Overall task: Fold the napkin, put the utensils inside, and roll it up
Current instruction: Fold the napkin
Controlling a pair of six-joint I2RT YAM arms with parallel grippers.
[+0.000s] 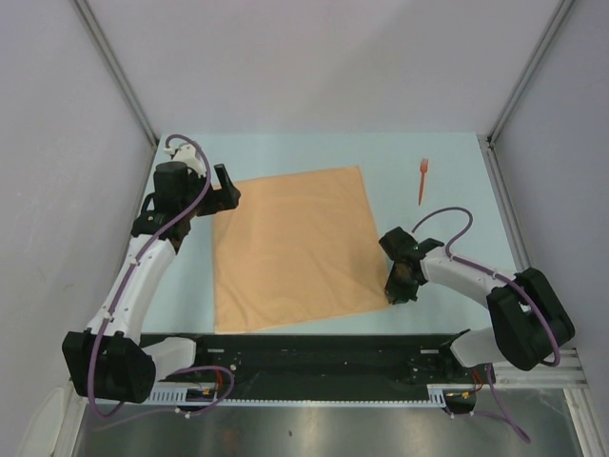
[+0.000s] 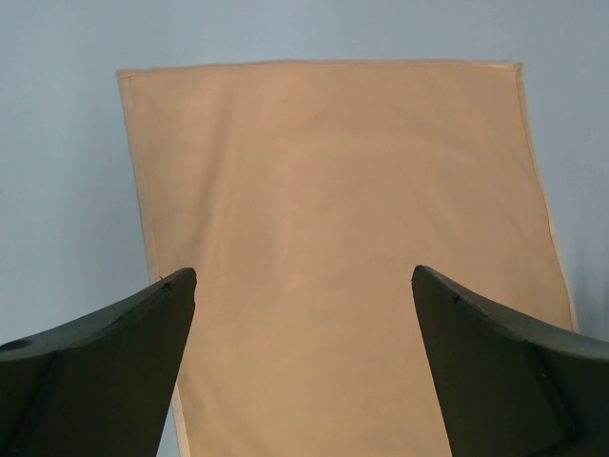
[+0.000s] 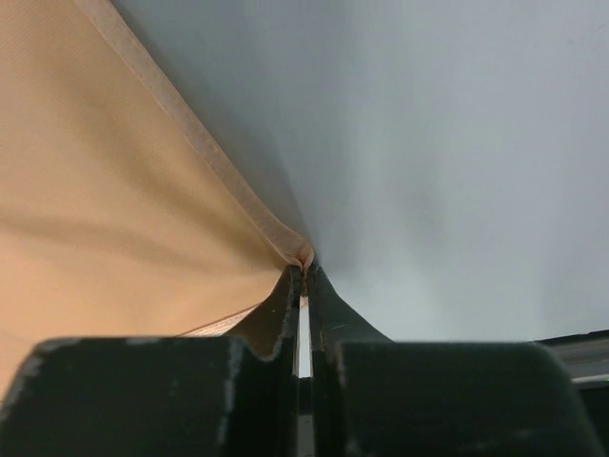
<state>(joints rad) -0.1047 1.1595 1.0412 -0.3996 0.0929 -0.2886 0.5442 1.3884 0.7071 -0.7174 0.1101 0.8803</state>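
1. Pale blue table top (image 1: pixel 285 152) fills the middle.
2. Plain grey-white walls (image 1: pixel 324 57) stand far, left and right.
3. Metal struts (image 1: pixel 116 67) slant at both far corners.
4. Black rail (image 1: pixel 324 362) lines the near edge, with brushed steel (image 1: pixel 324 428) nearer.

Left tool (image 2: pixel 304 286) hangs with jaws spread wide; right tool (image 3: pixel 304 274) sits low, jaws pinched together.

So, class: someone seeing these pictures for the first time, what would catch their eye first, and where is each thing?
The large peach-orange satin napkin, spread open in the middle of the pale blue table, dominates. The right gripper is pinched shut on its near right corner, while the left gripper stands wide open at the far left corner. A small thin red-orange plastic utensil lies alone beyond the cloth's far right corner.
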